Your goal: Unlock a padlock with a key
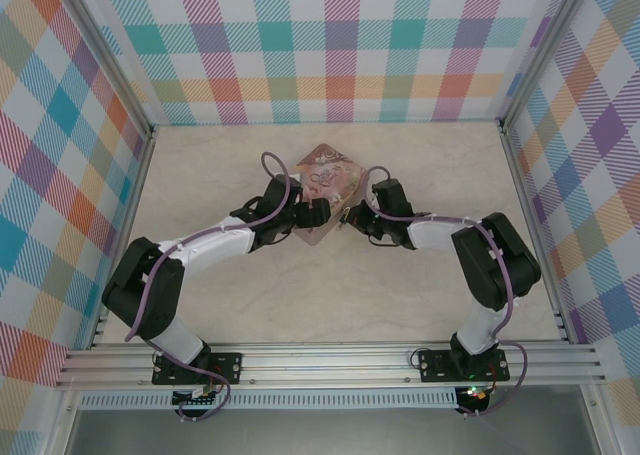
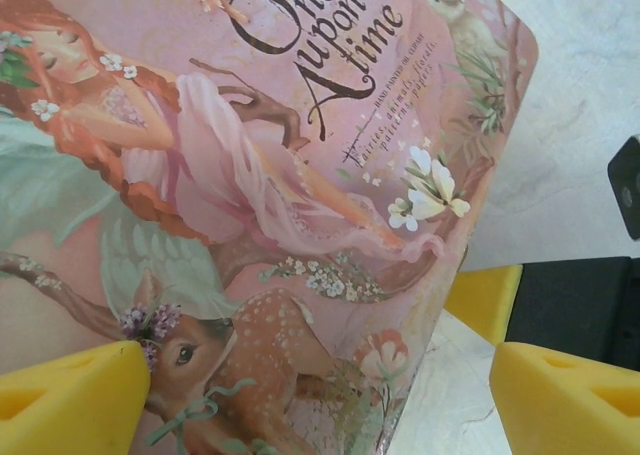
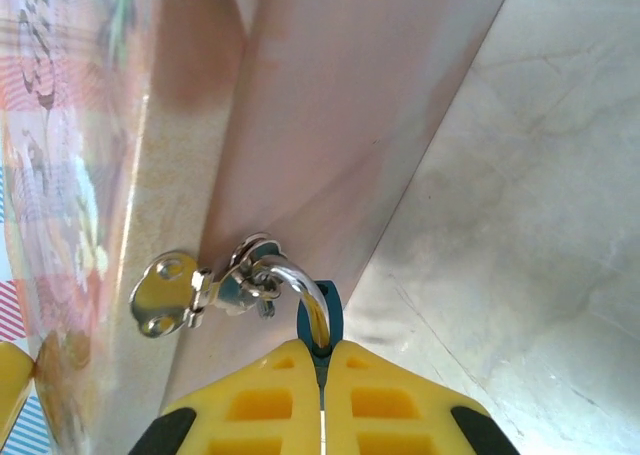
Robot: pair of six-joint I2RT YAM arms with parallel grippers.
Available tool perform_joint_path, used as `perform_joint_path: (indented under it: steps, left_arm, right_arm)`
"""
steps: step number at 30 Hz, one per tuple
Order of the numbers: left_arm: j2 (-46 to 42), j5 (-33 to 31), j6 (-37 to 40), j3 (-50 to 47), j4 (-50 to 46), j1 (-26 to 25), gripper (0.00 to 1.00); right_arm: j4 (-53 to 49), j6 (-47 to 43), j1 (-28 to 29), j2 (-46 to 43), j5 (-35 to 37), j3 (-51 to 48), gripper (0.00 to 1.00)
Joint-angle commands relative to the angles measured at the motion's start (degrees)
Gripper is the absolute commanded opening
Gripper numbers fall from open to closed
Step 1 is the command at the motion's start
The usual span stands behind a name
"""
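The padlock has a small blue body, and its silver shackle is hooked through the hasp on the side of the pink pictured tin. My right gripper is shut on the padlock's body, just below the shackle. My left gripper stands open astride the tin's near corner. One yellow fingertip lies over the lid picture. The other fingertip is off the tin's edge, with a gap to it. The key is out of view. From above, both grippers meet at the tin's front.
The tin lies at the middle of a pale marble-look tabletop, inside checked walls. My right gripper's yellow finger and black body sit close beside the tin in the left wrist view. An aluminium rail runs along the near edge.
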Motion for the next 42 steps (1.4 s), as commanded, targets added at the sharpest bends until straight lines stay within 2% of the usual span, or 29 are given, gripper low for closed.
perform_joint_path:
  steps: [1, 8, 19, 22, 28, 36, 42]
  left_arm:
    - [1.0, -0.2, -3.0, -4.2, -9.4, -0.7, 0.89]
    - [0.6, -0.7, -3.5, -4.9, -9.2, -0.6, 0.89]
    - [-0.3, -1.1, -4.4, -7.0, -8.5, -0.7, 0.89]
    - [-0.3, -1.1, -4.5, -7.6, -8.3, -0.7, 0.89]
    - [-0.6, -1.2, -4.6, -8.2, -8.4, -0.7, 0.89]
    - [-0.9, -0.7, -5.1, -9.5, -7.4, -0.7, 0.89]
    - [-1.2, -0.7, -5.4, -10.3, -7.0, -0.6, 0.89]
  right_arm:
    - [-1.6, -2.7, -1.8, 1.0, 3.1, 3.2, 0.08]
    - [-10.3, -8.3, -1.9, 4.1, 5.8, 8.8, 0.07]
    - [-14.9, -16.0, -2.0, 6.6, 10.8, 12.5, 0.08]
    - [-13.2, -16.0, -2.0, 6.7, 9.9, 12.2, 0.08]
    - [-0.9, -10.6, -4.0, 4.2, 4.6, 7.9, 0.08]
    - [-2.5, -12.5, -4.4, 5.5, 4.0, 12.4, 0.08]
    - [0.2, -12.1, -4.9, 6.8, 0.7, 13.5, 0.08]
